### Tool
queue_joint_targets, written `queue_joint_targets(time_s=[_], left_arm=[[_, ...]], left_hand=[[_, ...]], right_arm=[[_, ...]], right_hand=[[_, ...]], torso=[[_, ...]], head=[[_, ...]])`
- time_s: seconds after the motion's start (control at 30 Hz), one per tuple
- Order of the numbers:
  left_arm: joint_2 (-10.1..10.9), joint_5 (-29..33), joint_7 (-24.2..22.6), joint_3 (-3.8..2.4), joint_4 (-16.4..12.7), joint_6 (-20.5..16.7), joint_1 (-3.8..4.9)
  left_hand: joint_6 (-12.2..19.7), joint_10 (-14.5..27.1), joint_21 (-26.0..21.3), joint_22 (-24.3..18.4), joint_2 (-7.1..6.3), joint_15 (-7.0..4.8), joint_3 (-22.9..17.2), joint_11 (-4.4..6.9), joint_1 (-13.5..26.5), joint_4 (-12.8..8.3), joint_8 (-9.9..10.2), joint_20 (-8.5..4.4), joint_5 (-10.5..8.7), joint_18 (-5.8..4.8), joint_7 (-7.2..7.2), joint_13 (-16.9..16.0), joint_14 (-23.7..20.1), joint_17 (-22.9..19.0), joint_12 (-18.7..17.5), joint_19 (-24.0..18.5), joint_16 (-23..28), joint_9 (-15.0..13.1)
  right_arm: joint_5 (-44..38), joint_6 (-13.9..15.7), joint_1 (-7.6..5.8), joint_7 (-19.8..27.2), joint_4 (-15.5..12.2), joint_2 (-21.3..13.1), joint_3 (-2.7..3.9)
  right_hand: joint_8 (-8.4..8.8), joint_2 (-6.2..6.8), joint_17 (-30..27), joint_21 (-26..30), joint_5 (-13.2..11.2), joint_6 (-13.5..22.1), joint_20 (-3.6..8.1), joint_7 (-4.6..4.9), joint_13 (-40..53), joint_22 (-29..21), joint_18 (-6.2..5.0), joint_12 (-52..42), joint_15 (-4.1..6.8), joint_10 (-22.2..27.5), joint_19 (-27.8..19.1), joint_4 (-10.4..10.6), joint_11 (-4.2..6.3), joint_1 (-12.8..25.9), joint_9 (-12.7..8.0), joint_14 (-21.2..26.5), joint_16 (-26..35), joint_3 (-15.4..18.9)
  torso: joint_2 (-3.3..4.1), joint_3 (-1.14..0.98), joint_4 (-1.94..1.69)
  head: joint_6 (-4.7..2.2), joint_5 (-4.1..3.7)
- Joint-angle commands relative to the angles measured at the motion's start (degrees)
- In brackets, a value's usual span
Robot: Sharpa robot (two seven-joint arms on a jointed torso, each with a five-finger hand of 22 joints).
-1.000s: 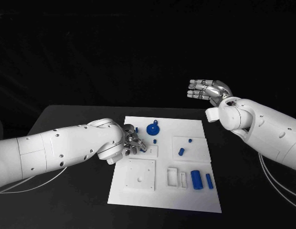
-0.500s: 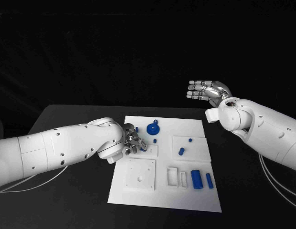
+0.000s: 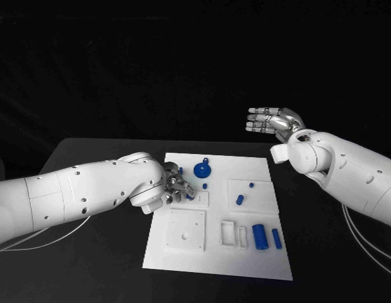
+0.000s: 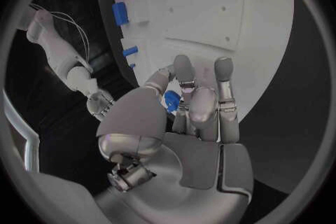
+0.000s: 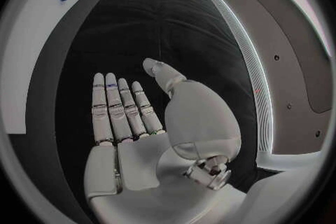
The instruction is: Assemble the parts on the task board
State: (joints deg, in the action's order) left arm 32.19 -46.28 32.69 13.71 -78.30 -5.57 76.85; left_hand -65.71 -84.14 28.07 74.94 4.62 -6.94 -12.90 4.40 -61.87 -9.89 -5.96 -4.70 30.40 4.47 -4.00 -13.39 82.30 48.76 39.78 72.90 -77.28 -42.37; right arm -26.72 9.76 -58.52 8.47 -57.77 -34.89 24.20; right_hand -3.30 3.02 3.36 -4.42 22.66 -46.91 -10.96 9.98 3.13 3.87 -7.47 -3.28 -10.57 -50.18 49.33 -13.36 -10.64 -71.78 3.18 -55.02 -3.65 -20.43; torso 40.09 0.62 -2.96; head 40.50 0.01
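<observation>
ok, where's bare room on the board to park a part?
Near strip of the board, below the recessed square and the two blue cylinders, is bare. So is the far right corner past the gear. Crowded: the left edge, where the left hand holds a blue part.

The left hand is showing smooth, satin-bright metal with a soft sheen, and the right hand is showing the same polished silver finish with glossy highlights along its fingers. The task board is looking like matt white plastic, smooth and even, while the blue parts on it are appearing as smooth, slightly glossy plastic. The table is presenting a dull, matt black surface.
</observation>
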Motion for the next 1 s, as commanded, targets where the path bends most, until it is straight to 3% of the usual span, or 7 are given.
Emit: queue_joint_targets(time_s=[0.03, 0.43, 1.0], left_arm=[[-0.50, 2.13, 0.08, 0.07, 0.18, 3.68, 0.16], [-1.83, 1.90, 0.27, 0.06, 1.86, 6.39, 1.38], [-2.25, -3.18, 0.66, 0.07, 1.84, 8.24, 1.58]], left_hand=[[-12.76, -2.68, -0.10, 1.03, 0.69, 0.07, -1.48, 0.61, 0.05, -1.70, 0.14, 0.52, 0.38, 0.65, 7.12, 0.02, 0.34, 0.18, 0.30, -0.07, -0.41, -20.09], [-12.86, -2.69, 0.08, 1.04, 0.85, 0.11, -1.89, 0.63, 0.35, -2.12, 0.28, 0.63, 1.08, 0.75, 7.13, 0.00, 0.39, 0.59, 0.47, -0.12, -0.67, -20.56], [-12.78, -2.68, 0.28, 1.03, 1.12, 0.13, -2.39, 0.63, 0.65, -2.49, 0.40, 0.82, 1.13, 0.94, 7.11, 0.09, 0.40, 0.78, 0.54, -0.24, -0.78, -21.08]], right_arm=[[-1.08, -1.28, 0.04, 0.28, 0.09, 0.10, -0.10], [-1.33, -1.47, 0.07, 0.28, 0.41, 0.39, -0.56], [-1.33, -1.60, 0.15, 0.33, 0.48, 0.40, -0.81]], right_hand=[[0.19, 0.38, -0.05, 0.04, 0.26, -0.09, 0.06, 0.15, -0.09, -0.07, 1.08, 0.21, 0.01, 0.35, -0.40, -0.27, -0.15, -0.40, -0.07, 0.58, 0.32, -0.11], [0.21, 0.38, -0.05, 0.04, 0.33, -0.07, 0.06, 0.14, -0.09, -0.07, 1.07, 0.22, 0.01, 0.38, -0.40, -0.45, -0.15, -0.41, -0.08, 0.59, 0.32, -0.12], [0.19, 0.20, -0.05, 0.04, 0.59, -0.40, 0.04, 0.07, -0.09, -0.07, 1.06, 0.21, -0.02, 0.42, -0.45, -0.75, -0.14, -0.11, -0.07, 0.65, 0.32, -0.12]], torso=[[0.01, 0.03, 0.02], [0.07, -0.03, -0.01], [0.00, 0.04, -0.06]], head=[[0.02, 0.02], [0.10, 0.23], [0.35, 0.27]])
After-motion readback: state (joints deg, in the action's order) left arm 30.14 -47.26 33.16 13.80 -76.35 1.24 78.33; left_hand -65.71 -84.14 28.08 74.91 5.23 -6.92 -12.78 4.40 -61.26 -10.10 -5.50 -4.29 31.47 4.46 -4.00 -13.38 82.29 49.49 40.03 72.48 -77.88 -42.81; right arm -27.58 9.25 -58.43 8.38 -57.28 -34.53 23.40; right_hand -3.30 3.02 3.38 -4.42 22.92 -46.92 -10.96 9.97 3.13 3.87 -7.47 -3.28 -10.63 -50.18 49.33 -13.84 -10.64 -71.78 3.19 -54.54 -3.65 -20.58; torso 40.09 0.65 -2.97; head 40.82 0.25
